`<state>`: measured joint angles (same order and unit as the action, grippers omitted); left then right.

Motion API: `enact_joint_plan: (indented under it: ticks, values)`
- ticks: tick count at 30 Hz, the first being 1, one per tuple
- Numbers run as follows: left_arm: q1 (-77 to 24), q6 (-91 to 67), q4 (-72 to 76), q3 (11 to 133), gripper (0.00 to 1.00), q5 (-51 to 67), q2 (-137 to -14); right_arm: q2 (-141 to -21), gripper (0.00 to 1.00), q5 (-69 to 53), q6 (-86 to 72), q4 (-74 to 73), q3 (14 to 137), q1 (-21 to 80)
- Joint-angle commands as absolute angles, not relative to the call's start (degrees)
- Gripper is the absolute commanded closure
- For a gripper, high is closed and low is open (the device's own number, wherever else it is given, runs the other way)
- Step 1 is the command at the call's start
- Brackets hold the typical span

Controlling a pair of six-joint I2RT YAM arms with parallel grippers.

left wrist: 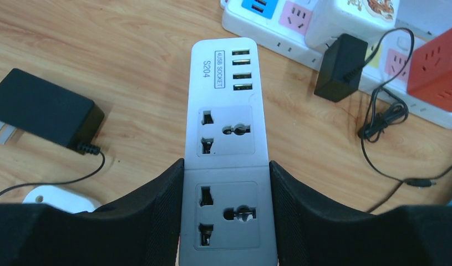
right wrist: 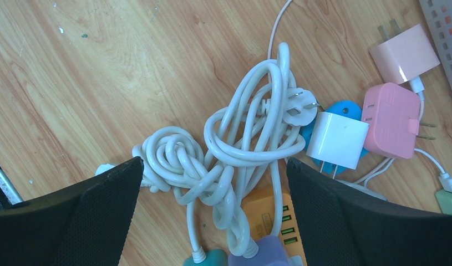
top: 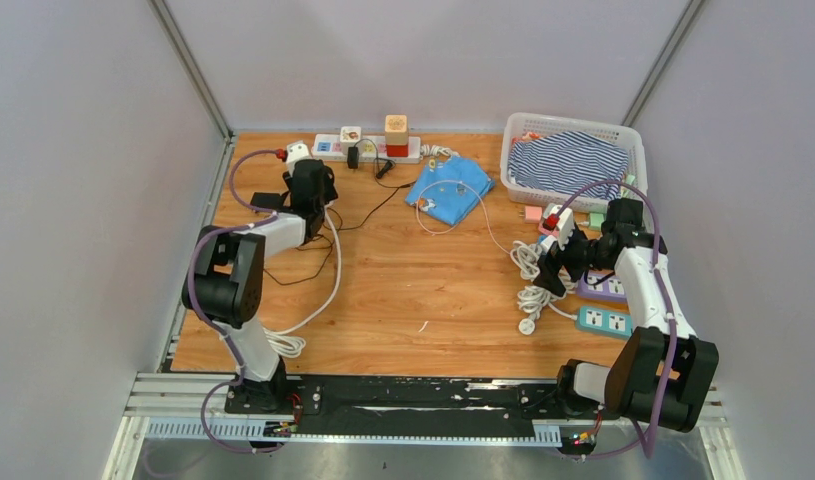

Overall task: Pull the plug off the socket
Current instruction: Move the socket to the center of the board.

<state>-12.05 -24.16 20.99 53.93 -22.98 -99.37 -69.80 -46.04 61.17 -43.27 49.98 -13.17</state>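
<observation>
Left hand (left wrist: 225, 172) grips a white USB power strip (left wrist: 226, 83) with empty sockets, black adapter (left wrist: 43, 113) loose to its left, so unplugging seems done; right hand (right wrist: 213, 166) spread wide.

Robotics lab cell; grey panel walls (top: 73, 150), wood tbl (top: 403, 290)

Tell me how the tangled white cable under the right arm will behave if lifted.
The white cable would probably sag and shift: it is loose coils and knots, nothing rigid. Its strands run into the teal strip and purple strip, so lifting would likely drag them. The plug among the loops may swing.
</observation>
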Motion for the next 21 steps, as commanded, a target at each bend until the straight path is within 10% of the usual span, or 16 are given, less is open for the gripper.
enact_joint_plan:
  ticks: [1,21]
  values:
    - [-10.93,-25.52,19.54,59.97,1.00,-25.66,-103.00,-68.91,0.00,-47.63,62.04,-44.30,49.00,-13.94]
    - [-4.04,-39.86,10.11,68.84,0.96,-28.11,-112.57,-69.26,0.00,-47.82,62.04,-44.31,49.03,-13.87]
